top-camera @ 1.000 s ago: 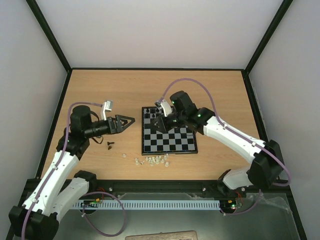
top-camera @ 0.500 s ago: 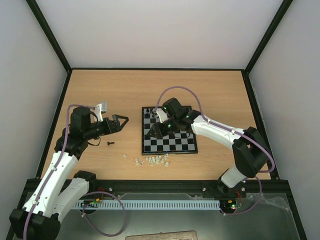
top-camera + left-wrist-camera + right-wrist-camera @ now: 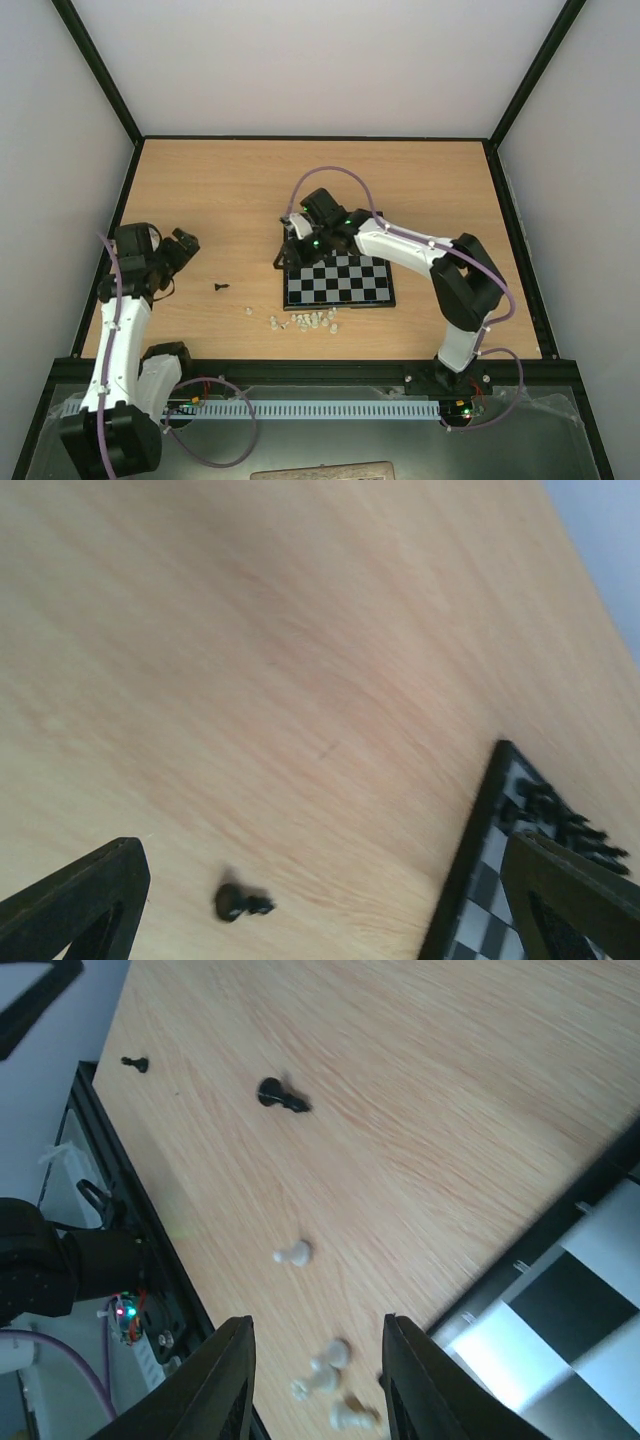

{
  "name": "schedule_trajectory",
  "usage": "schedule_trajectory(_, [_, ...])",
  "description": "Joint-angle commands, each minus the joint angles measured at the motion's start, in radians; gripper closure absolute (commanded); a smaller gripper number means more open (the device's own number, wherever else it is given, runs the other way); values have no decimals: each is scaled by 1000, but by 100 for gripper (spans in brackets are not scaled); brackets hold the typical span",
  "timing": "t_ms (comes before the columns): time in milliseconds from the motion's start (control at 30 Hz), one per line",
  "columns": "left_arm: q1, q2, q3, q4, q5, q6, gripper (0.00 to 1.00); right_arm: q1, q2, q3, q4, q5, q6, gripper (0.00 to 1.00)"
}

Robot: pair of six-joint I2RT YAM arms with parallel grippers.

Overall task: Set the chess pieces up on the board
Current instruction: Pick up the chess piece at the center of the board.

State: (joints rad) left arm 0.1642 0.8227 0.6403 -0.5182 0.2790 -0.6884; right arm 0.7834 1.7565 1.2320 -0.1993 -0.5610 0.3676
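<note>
the left gripper (image 3: 320, 858) has its jaws spread wide with nothing between them, only bare table (image 3: 250, 630). close beside one finger a loose black chessman (image 3: 240, 902) lies on its side. the right gripper (image 3: 318, 1325) is likewise spread and empty. it hangs at the left rim of the board (image 3: 340, 280) and looks out over the same fallen piece and a scatter of whitish chessmen (image 3: 330, 1355) near the table's front. on the board a small cluster of black men (image 3: 565, 820) stands at the far left corner, and the near rows show bare.

the step in hand looks to be fetching that stray chessman, which lies well apart from the board, to its left. to do it well, the chosen gripper should come straight down with its fingers straddling the piece across its narrow body, not end to end. it should close gently so the little thing does not squirt out, then lift clear of the wood. the piece needs righting before it goes down on a free square beside the cluster, without brushing the ones already standing. the whitish men are best left alone.
</note>
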Motion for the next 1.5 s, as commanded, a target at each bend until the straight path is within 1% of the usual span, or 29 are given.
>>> schedule_trajectory(0, [39,-42,58,-225,-156,-64,1,65,70,102,-76,-21,14,64])
schedule_trajectory(133, [55,-80,124,-396,-278,-127,1,98,88,110,-84,0,22,64])
schedule_trajectory(233, [55,-125,173,-459,-362,-144,1,116,86,106,-89,22,30,64])
schedule_trajectory(300, [55,-152,173,-480,-379,-163,1,123,88,112,-97,35,38,64])
schedule_trajectory(400, [55,-190,114,-460,-320,-197,1,136,85,120,-106,42,42,64])
schedule_trajectory(467, [61,-210,81,-407,-215,-202,1,141,71,108,-102,46,49,64])
schedule_trajectory(500, [61,-228,81,-382,-189,-209,1,142,64,101,-100,49,51,64])
schedule_trajectory(533, [61,-256,97,-365,-204,-216,1,142,57,93,-99,52,55,64])
schedule_trajectory(633, [61,-330,202,-328,-393,-138,1,144,18,69,-97,64,58,64])
schedule_trajectory(667, [61,-325,247,-335,-444,-99,1,143,5,65,-98,68,60,64])
schedule_trajectory(700, [61,-312,281,-328,-452,-59,1,144,-5,64,-98,73,61,64])
schedule_trajectory(733, [61,-297,295,-318,-450,-50,1,144,-14,66,-98,78,64,64])
schedule_trajectory(800, [61,-260,290,-356,-457,-117,1,146,-24,69,-97,77,69,64])
schedule_trajectory(833, [62,-248,279,-340,-417,-95,1,147,-27,73,-99,81,70,64])
schedule_trajectory(867, [61,-245,251,-295,-345,-88,1,147,-26,72,-98,85,73,64])
schedule_trajectory(900, [61,-247,226,-274,-332,-107,1,149,-26,70,-98,87,75,64])
schedule_trajectory(933, [62,-247,196,-263,-351,-135,1,150,-20,70,-100,90,77,65])
schedule_trajectory(1000, [63,-211,141,-267,-465,-202,1,153,-7,66,-103,102,81,65])
schedule_trajectory(1067, [63,-105,144,-360,-586,-305,1,157,7,63,-103,117,90,65])
schedule_trajectory(1100, [63,-45,151,-389,-606,-334,1,161,13,66,-106,121,91,65])
schedule_trajectory(1200, [62,83,137,-418,-617,-372,1,179,29,84,-131,154,91,65])
schedule_trajectory(1333, [70,89,65,-367,-643,-416,1,199,44,93,-147,184,98,65])
schedule_trajectory(1467, [154,106,16,-317,-618,-414,1,218,70,96,-142,199,108,65])
